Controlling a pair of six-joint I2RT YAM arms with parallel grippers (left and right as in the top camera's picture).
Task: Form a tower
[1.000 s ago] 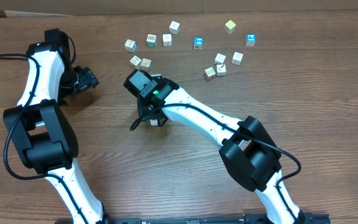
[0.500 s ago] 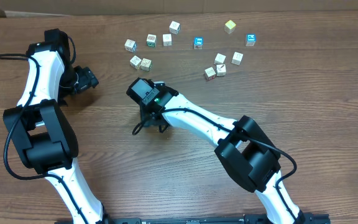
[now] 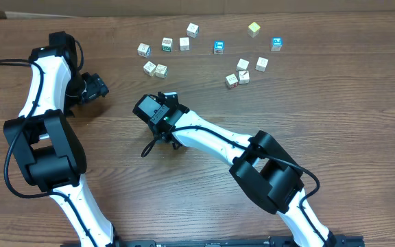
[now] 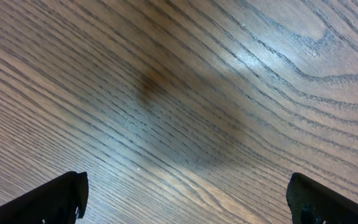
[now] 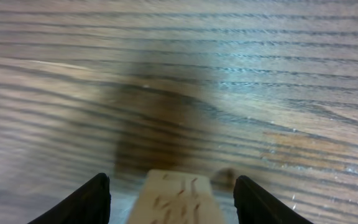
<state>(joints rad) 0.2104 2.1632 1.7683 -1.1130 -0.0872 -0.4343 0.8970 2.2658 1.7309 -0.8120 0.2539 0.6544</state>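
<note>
Right claw [image 5: 169,190] is part open around 1 pale cube [image 5: 176,202]; left claw [image 4: 188,199] gapes; 2 blue cubes [image 3: 219,46] [image 3: 276,44] beyond.

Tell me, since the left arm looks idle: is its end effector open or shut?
Open. The left end effector shows its fingers at opposite edges of the wrist view, only bare table between them.

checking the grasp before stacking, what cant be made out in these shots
Right wrist: the cube is cut off by the bottom edge, so the rest of it is unclear; the table is blurred.
Overhead: the right arm hides the right claw and that cube.
Overhead: marks on the loose cubes are too small to read.
</note>
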